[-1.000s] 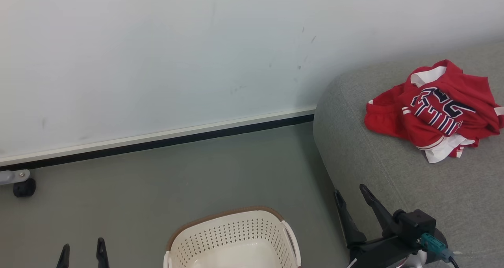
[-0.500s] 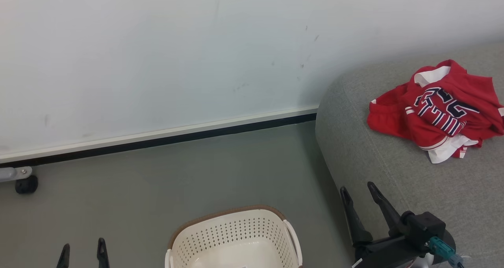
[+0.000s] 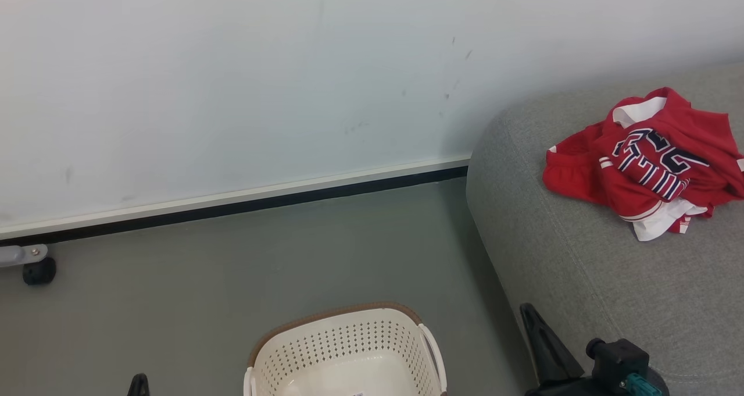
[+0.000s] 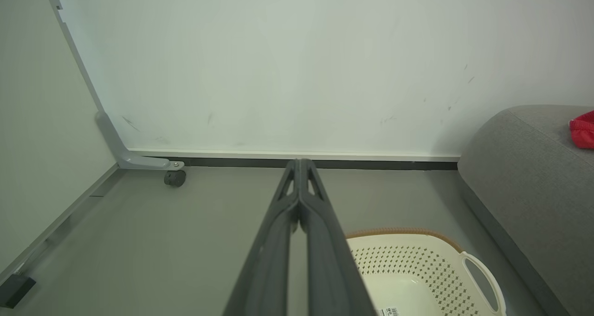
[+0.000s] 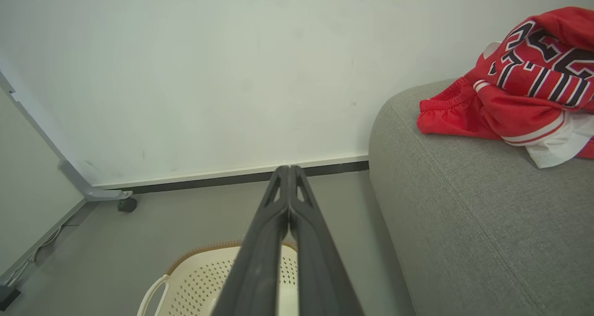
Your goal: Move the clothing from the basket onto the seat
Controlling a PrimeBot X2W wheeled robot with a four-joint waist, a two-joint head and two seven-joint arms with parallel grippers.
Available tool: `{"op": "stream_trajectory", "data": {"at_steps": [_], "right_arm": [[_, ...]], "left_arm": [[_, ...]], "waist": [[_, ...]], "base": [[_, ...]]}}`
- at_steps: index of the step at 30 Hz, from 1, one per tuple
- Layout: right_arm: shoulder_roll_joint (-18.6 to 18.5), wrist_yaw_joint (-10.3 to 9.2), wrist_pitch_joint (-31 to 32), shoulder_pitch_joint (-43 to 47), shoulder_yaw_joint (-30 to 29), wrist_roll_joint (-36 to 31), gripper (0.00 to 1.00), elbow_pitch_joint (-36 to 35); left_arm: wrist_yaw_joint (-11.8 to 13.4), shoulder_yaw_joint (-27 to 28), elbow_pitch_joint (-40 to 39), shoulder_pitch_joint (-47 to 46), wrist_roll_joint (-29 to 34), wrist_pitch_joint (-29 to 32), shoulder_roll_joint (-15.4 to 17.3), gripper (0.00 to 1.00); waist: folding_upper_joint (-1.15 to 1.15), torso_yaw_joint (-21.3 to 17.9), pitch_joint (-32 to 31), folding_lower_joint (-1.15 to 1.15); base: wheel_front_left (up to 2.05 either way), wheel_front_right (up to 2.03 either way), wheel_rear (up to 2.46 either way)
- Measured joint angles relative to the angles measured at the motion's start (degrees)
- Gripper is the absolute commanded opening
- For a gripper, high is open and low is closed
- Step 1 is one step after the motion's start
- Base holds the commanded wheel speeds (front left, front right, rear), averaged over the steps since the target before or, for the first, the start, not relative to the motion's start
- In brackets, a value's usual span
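Your left pincer: fingers pressed together, gripping nothing, above floor, left of basket. Basket stands on floor near seat. Your right pincer: fingers together, gripping nothing, between basket and seat edge. Clothing: red heap lying on seat, far right.

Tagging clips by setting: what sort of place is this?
Likely a mock living-room corner in a lab: a grey woven-fabric sofa cushion, a cream perforated plastic laundry basket on the grey floor, and a white partition panel on a black caster wheel.
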Motion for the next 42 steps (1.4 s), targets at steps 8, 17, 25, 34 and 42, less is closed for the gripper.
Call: {"op": "stream_trajectory", "data": {"at_steps": [8, 17, 25, 34, 42], "right_arm": [[0.76, 0.86, 1.53, 0.37, -3.13, 4.32, 0.00, 0.36], [1.81, 2.13, 3.74, 0.37, -6.62, 9.94, 0.00, 0.62], [2.64, 3.20, 5.57, 0.37, -9.75, 15.30, 0.00, 0.92], [3.67, 4.57, 7.57, 0.37, -13.25, 21.18, 0.00, 1.34], [4.52, 5.60, 9.53, 0.36, -16.36, 26.33, 0.00, 1.82]], "left_arm": [[-1.07, 0.33, 1.02, -0.33, -4.30, 1.66, -0.41, 0.00], [-2.11, 1.00, 2.07, -1.88, -11.65, 3.80, -1.00, 0.00], [-3.11, 1.76, 3.20, -3.18, -18.13, 5.66, -1.35, 0.00], [-4.63, 2.21, 4.39, -5.14, -25.06, 7.61, -1.81, 0.00], [-5.60, 2.63, 5.34, -7.11, -30.77, 9.16, -2.47, 0.00]], "waist": [[0.00, 0.44, 0.08, 0.00], [0.00, 1.19, 0.17, 0.00], [0.00, 1.76, 0.24, 0.00], [0.00, 2.40, 0.31, 0.00], [0.00, 2.96, 0.38, 0.00]], "base": [[0.00, 0.00, 0.00], [0.00, 0.00, 0.00], [0.00, 0.00, 0.00], [0.00, 0.00, 0.00], [0.00, 0.00, 0.00]]}}
